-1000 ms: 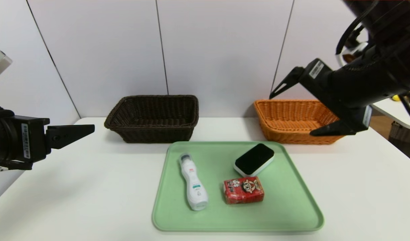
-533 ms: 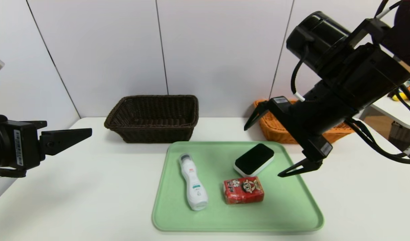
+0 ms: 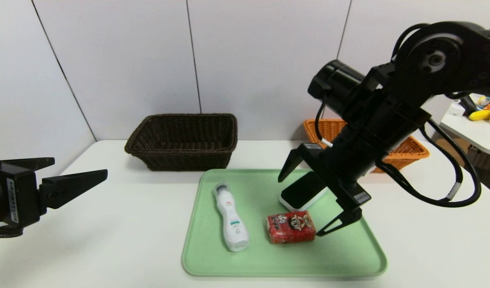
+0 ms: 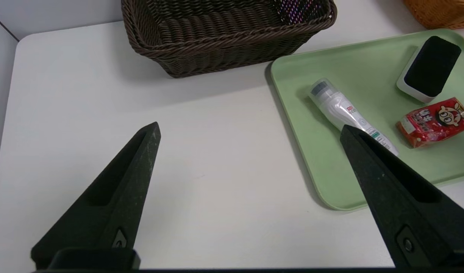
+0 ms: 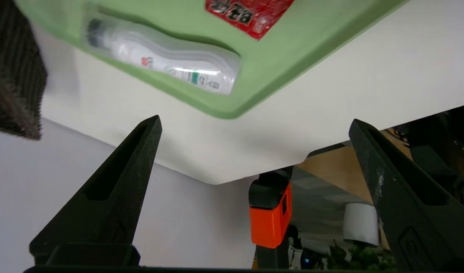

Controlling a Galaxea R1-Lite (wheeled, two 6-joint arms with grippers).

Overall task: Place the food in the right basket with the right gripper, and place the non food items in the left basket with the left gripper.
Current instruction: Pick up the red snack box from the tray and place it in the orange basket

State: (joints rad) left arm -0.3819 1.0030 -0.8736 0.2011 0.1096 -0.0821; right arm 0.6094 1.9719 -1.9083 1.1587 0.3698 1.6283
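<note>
White tabletop: the right claw (image 3: 303, 198), spread wide and empty, hangs just above the red snack pack (image 3: 291, 227).

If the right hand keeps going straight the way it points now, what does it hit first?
Probably the green tray just right of the red snack pack, or the pack itself. The right hand is open and angled steeply down over the black-topped eraser; depth is unclear.

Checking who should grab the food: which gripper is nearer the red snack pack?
Right. The right gripper hangs open over the tray, above the red snack pack. The left gripper is open, far off above the table's left edge.
</note>
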